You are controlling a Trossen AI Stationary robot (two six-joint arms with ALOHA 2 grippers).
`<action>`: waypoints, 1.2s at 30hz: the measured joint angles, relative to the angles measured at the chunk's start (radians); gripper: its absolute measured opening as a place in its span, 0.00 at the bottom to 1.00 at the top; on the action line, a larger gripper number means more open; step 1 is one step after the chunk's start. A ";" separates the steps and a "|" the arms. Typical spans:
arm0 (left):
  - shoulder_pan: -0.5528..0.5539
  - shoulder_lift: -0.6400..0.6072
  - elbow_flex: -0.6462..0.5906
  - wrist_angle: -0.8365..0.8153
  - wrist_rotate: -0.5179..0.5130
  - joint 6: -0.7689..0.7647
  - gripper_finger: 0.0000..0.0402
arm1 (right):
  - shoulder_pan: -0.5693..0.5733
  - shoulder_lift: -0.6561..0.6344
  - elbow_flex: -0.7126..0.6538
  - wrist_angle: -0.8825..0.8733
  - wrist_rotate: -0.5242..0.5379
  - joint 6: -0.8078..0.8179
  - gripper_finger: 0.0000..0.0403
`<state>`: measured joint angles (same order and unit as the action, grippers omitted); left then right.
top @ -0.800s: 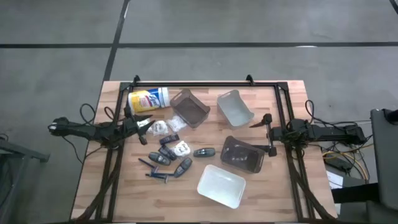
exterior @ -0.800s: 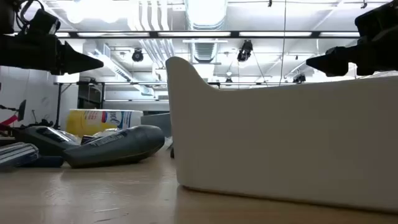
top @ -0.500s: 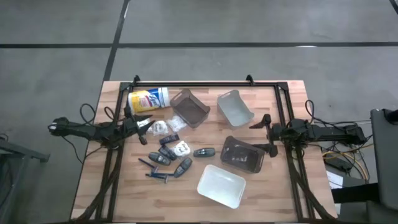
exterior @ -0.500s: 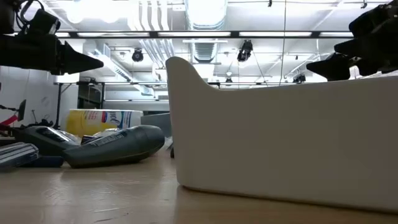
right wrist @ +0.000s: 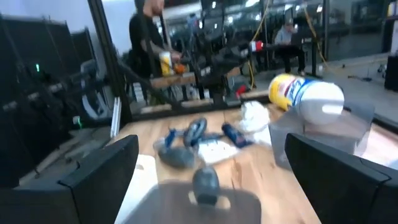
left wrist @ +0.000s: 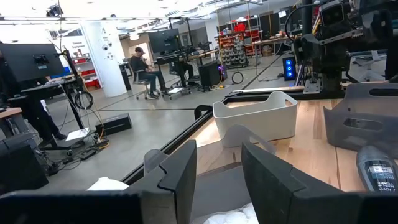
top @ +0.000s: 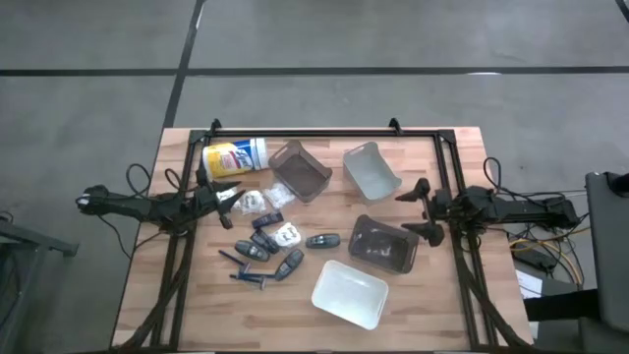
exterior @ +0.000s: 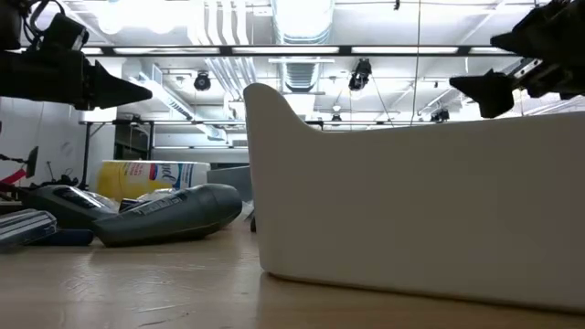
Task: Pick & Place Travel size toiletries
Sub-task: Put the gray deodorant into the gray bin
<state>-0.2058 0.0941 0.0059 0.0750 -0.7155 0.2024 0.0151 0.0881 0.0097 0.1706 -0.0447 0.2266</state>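
The travel size toiletries [top: 267,239] lie in a loose heap on the table's left half: white packets [top: 285,234], dark grey-blue oblong pieces [top: 322,240] and thin blue sticks [top: 246,278]. In the low view one grey-blue piece [exterior: 169,213] lies flat on the wood. My left gripper [top: 232,194] hovers open at the heap's left edge, above the table [left wrist: 217,168]. My right gripper [top: 417,207] hangs wide open on the table's right, just right of a smoky bin [top: 383,246]; its wrist view looks over the heap [right wrist: 193,134].
A large white canister with a yellow label [top: 234,157] lies on its side at the far left. A second smoky bin [top: 300,170] and a pale bin [top: 371,169] stand at the far side. A white bin [top: 349,292] sits near the front edge and fills the low view [exterior: 411,210].
My right gripper has risen a little and has turned slightly; it stays wide open. The left arm and the toiletries have kept still.
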 joint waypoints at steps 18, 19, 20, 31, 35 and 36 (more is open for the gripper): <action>0.000 0.000 0.000 0.000 0.000 0.000 0.33 | 0.000 0.339 0.158 0.095 0.048 -0.019 0.99; 0.000 0.000 0.000 0.000 0.000 0.000 0.33 | 0.000 0.376 0.176 0.095 0.048 -0.028 0.99; 0.000 0.000 0.000 0.000 0.000 0.000 0.33 | 0.000 0.414 0.196 0.094 0.048 -0.039 0.99; 0.000 0.000 0.000 0.000 0.000 0.000 0.33 | 0.000 0.791 0.428 0.022 0.048 -0.160 0.99; 0.000 0.000 0.000 0.000 0.000 0.000 0.33 | 0.000 0.888 0.519 -0.087 0.046 -0.184 0.99; 0.000 0.000 0.000 0.000 0.000 0.000 0.33 | 0.000 0.908 0.538 -0.102 0.046 -0.186 0.99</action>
<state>-0.2062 0.0942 0.0059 0.0750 -0.7155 0.2025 0.0151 0.9962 0.5481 0.0688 0.0010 0.0406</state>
